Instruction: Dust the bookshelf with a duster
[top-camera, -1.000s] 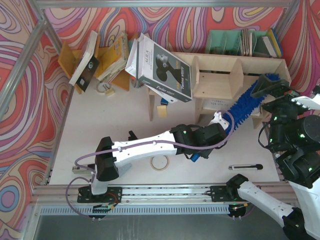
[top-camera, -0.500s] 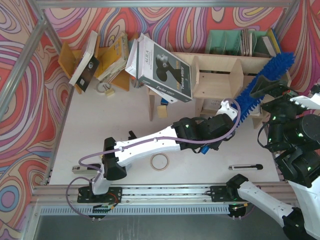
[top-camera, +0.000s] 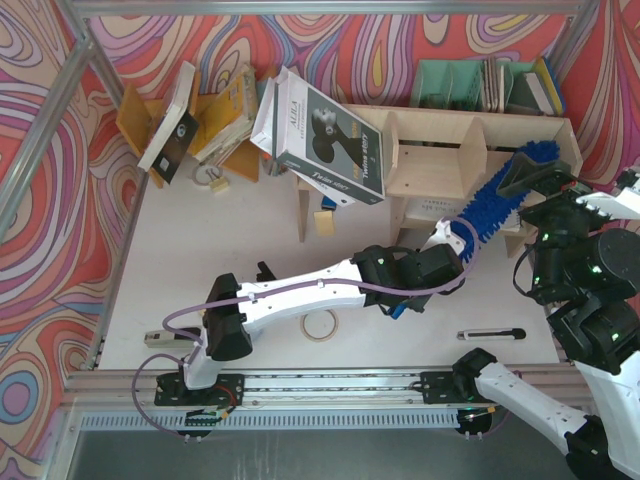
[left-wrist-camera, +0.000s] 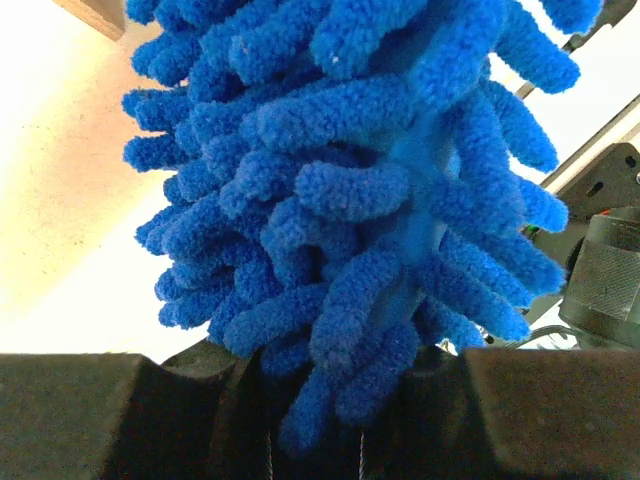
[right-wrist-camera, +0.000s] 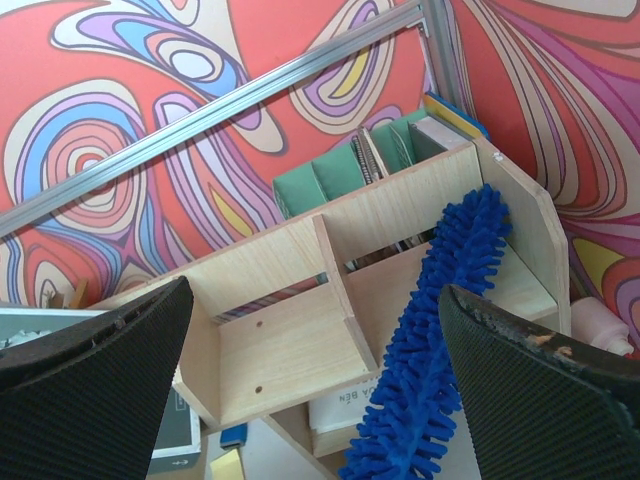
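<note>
Two grippers reported: my left gripper (left-wrist-camera: 350, 400) clenched on the duster (top-camera: 490, 205), which slants toward 1 o'clock into the right compartment of the bookshelf (top-camera: 430, 165); my right gripper (right-wrist-camera: 315, 340) released, empty

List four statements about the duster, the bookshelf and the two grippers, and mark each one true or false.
1. The left gripper holds the duster. True.
2. The right gripper is shut on a pen. False: its fingers are spread wide with nothing between them, and the pen lies on the table.
3. The duster's fluffy end reaches the right end of the bookshelf. True.
4. The roll of tape sits on the bookshelf. False: it lies flat on the table, just in front of the left arm.
</note>
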